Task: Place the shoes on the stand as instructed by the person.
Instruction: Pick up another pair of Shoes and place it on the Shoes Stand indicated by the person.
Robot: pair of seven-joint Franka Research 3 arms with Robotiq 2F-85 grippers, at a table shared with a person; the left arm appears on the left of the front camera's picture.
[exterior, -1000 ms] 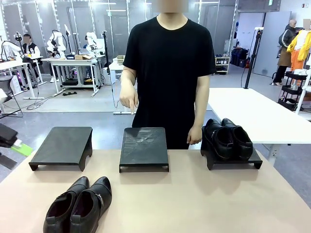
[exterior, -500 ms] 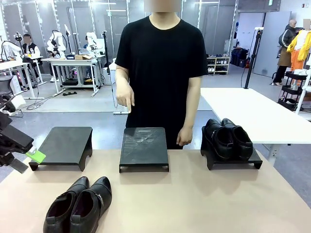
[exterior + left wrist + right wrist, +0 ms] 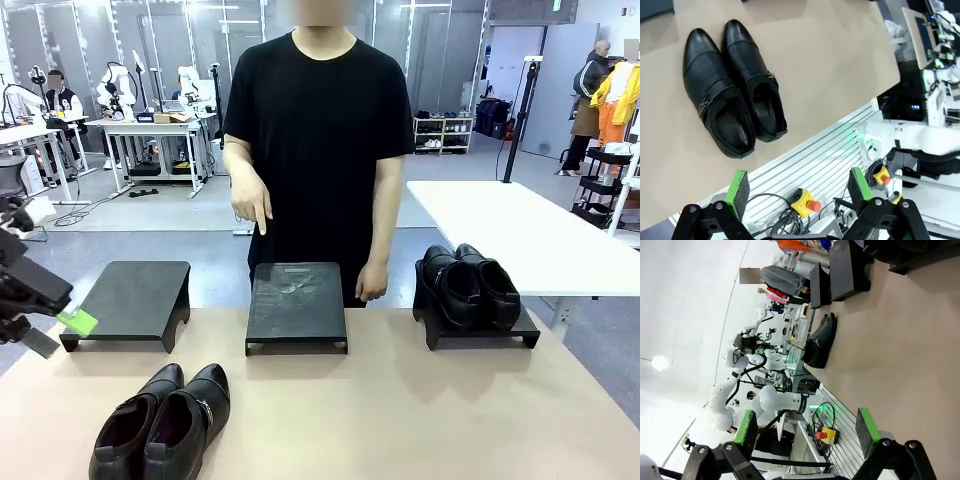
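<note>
Shoes (image 3: 160, 425) sit paired at the desk's (image 3: 400, 410) near left; another pair (image 3: 468, 285) tops the right stand (image 3: 478, 335). Both claws, left (image 3: 797, 192) and right (image 3: 807, 430), gape empty.

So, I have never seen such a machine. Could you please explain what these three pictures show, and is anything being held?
These are two robot arms at a beige table, with three cameras. The front picture looks across the table at a person in a black T-shirt whose hand points down toward the middle one of three black stands. One pair of glossy black leather shoes sits on the right stand; another pair lies on the table. The other two pictures come from wrist cameras. The left gripper and right gripper, with green pads, are open and hold nothing.
</note>
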